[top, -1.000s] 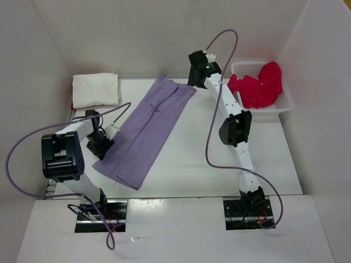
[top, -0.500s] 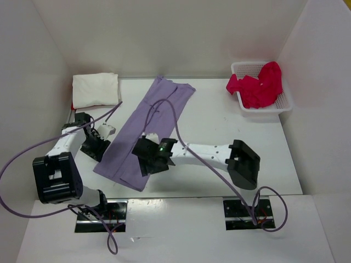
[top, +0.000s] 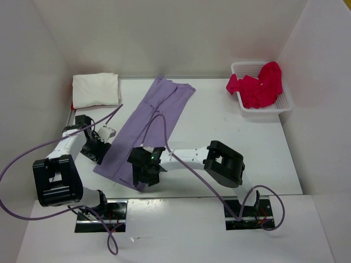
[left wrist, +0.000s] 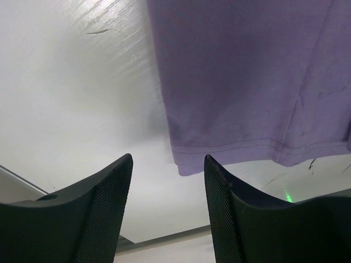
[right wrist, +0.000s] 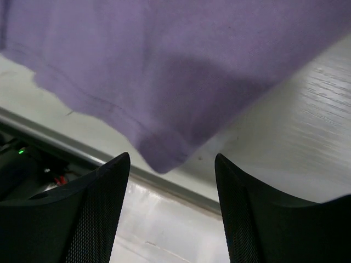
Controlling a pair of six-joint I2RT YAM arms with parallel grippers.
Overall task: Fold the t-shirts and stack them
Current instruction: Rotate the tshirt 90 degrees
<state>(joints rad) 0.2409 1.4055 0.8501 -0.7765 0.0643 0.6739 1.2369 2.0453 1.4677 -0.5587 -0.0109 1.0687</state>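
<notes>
Left end effector [left wrist: 167, 161] and right end effector [right wrist: 171, 159] sit open and empty at the near corners of the lavender t-shirt [top: 151, 123]. A shallow bite could catch one layer only, skewing the fold.

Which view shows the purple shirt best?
Top external: nearly the whole purple shirt shows, a long diagonal strip, its near end partly hidden by the right arm. Each wrist view shows only a near hem corner.
</notes>
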